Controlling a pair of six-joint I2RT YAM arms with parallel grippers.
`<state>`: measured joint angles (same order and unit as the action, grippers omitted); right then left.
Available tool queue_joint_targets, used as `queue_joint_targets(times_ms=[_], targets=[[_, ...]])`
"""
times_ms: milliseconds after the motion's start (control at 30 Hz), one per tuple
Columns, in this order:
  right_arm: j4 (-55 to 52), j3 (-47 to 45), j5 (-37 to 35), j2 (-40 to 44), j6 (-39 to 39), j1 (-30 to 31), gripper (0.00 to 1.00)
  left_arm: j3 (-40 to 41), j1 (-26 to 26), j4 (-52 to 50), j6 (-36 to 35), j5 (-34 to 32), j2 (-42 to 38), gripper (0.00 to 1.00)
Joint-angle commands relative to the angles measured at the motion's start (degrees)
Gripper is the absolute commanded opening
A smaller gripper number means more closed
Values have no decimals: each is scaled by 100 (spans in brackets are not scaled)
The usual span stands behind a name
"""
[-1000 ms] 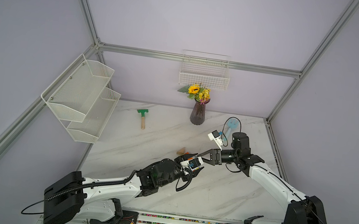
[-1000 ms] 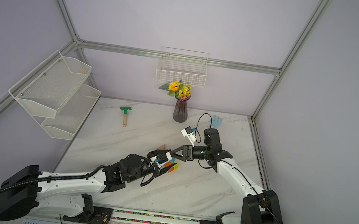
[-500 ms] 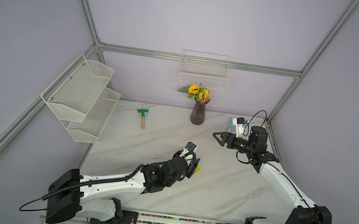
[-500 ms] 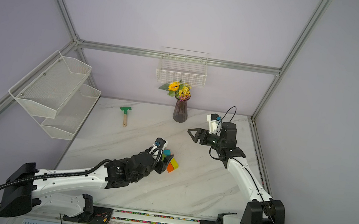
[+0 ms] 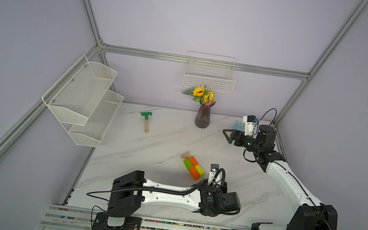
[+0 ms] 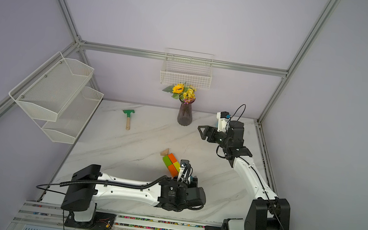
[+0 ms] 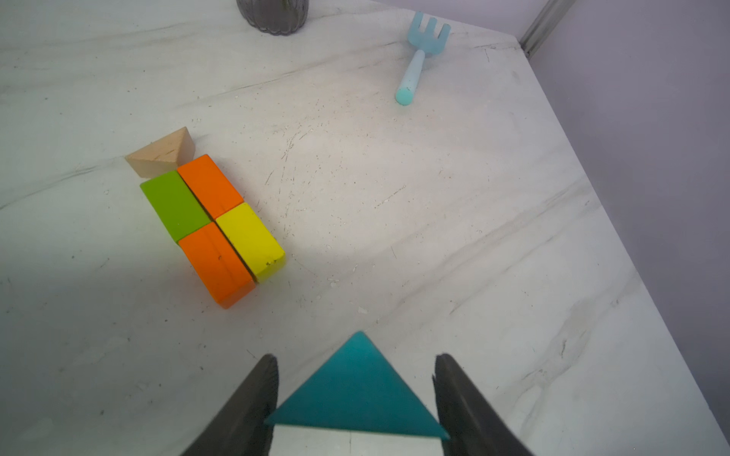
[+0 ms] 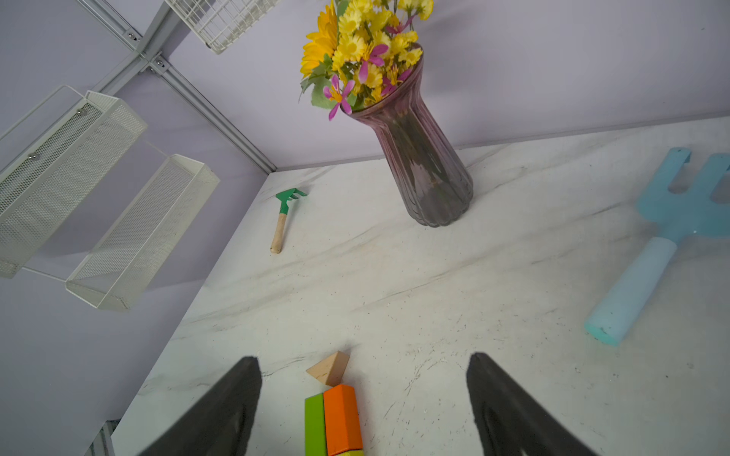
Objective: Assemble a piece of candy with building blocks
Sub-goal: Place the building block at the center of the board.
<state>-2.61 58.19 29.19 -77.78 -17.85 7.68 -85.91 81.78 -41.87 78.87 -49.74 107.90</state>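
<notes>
Nearest, well on the near side of the vase [image 5: 203,117]: left gripper [image 7: 355,357], fingers [image 7: 253,395] clamped on the base corners of the teal triangle [image 7: 355,391], whose tip points toward the vase. The triangle is clear of the table [image 5: 148,154].

Next toward the vase: the candy [image 5: 192,167], part built and apart from the teal triangle. The body is a two-by-two rectangle, blocks touching: near orange block [image 7: 215,260] beside the yellow block [image 7: 251,237], then the green block [image 7: 174,205] beside the far orange block [image 7: 209,185]. The tan triangle [image 7: 162,152] sits at the end facing the vase, tip against the rectangle. The end facing away from the vase is bare.

Right gripper [image 5: 227,136]: just right of the vase, slightly nearer, above the table. Its jaws are wide apart and empty.

Light blue fork [image 7: 420,55]: flat on the table, right of the vase, mostly hidden behind the right gripper in both top views.

Green-headed rake [image 5: 145,120]: flat, well left of the vase.

Wire basket [image 5: 209,75]: on the wall above the vase.
</notes>
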Motion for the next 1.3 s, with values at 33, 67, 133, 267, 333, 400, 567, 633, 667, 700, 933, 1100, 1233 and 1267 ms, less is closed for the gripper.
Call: queue_joint_targets(times_ms=[33,67,133,267,333,400,567,633,667,700,933,1100,1233,1267], targets=[[60,-205,-34,350,130,-33,85,-530,49,-2242,2321,-247,623,0],[55,-247,-31,413,132,-35,85,-540,65,-2415,2547,-214,739,0],[39,-316,-72,512,128,-31,85,-540,84,-2597,2838,-248,882,0],[14,-358,-175,663,132,-34,85,-596,117,-2681,3097,-473,1199,0],[15,-343,-97,659,150,-33,85,-712,119,-2671,3134,-566,1422,0],[-44,-301,-67,645,159,-30,85,-840,142,-2663,3134,-627,1604,0],[-73,-252,-399,663,180,-35,85,-619,181,-2500,3441,-739,1626,0],[-101,-144,-423,661,194,-39,85,-404,181,-2329,3564,-746,1573,0],[-123,-67,-389,659,202,-43,84,-298,181,-2193,3565,-755,1545,0],[-157,-3,-356,639,211,-39,84,-240,181,-2090,3542,-778,1529,0],[-184,98,-319,523,135,-46,83,-215,138,-1768,3377,-902,1696,0],[-258,129,-380,524,141,-43,83,63,67,-1498,3561,-714,1593,0],[-305,140,-451,539,175,-39,83,162,27,-1288,3513,-597,1611,4],[-325,140,-455,553,177,-39,83,145,5,-1256,3479,-561,1636,9]])
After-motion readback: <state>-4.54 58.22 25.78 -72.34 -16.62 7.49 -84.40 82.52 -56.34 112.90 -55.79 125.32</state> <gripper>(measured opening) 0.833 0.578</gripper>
